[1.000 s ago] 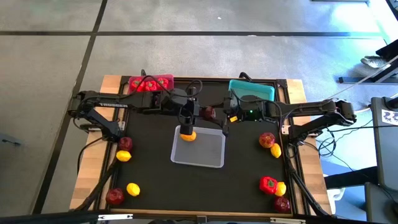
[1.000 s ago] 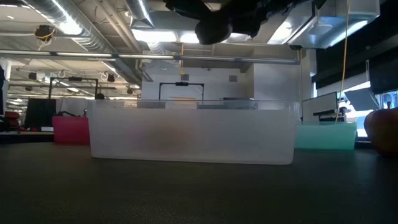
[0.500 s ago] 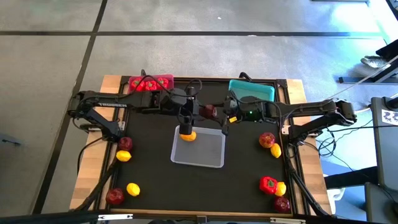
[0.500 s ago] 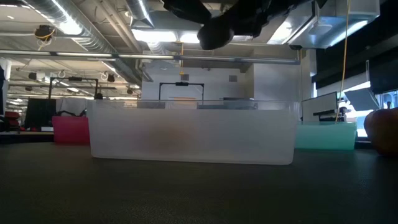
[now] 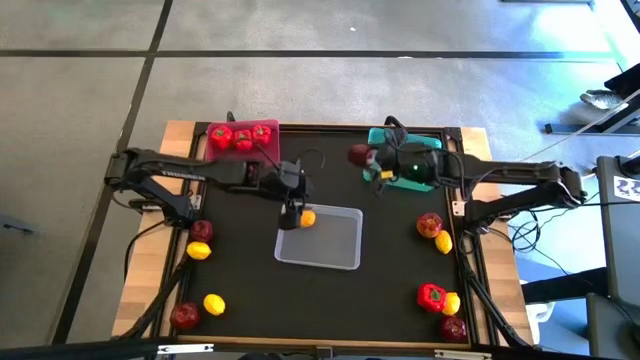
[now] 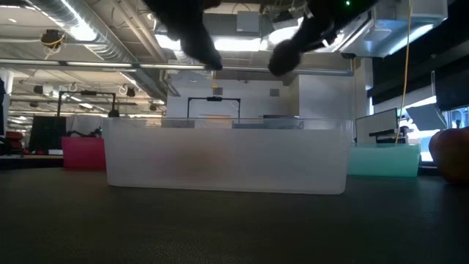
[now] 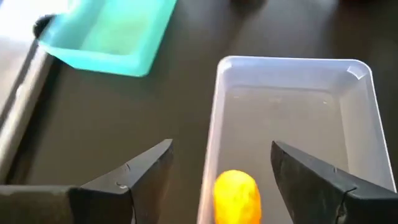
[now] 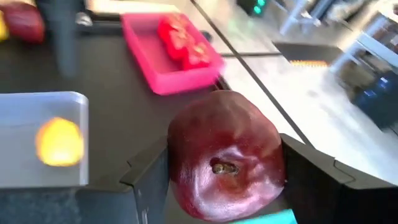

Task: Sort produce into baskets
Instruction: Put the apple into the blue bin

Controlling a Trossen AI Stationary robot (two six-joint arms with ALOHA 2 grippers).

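Dark red apple (image 8: 225, 155) – glossy, dimpled – clamped in right gripper (image 8: 221, 171); left gripper (image 7: 217, 171) wide above lemon (image 7: 237, 196); black tabletop (image 5: 240, 285).

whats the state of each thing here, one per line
left gripper: jaws open, over the clear tray's edge
right gripper: shut on an apple, near the teal tray
clear tray: holds one lemon
pink tray: holds three peppers
teal tray: no produce seen in it
other produce: loose on the table, both sides
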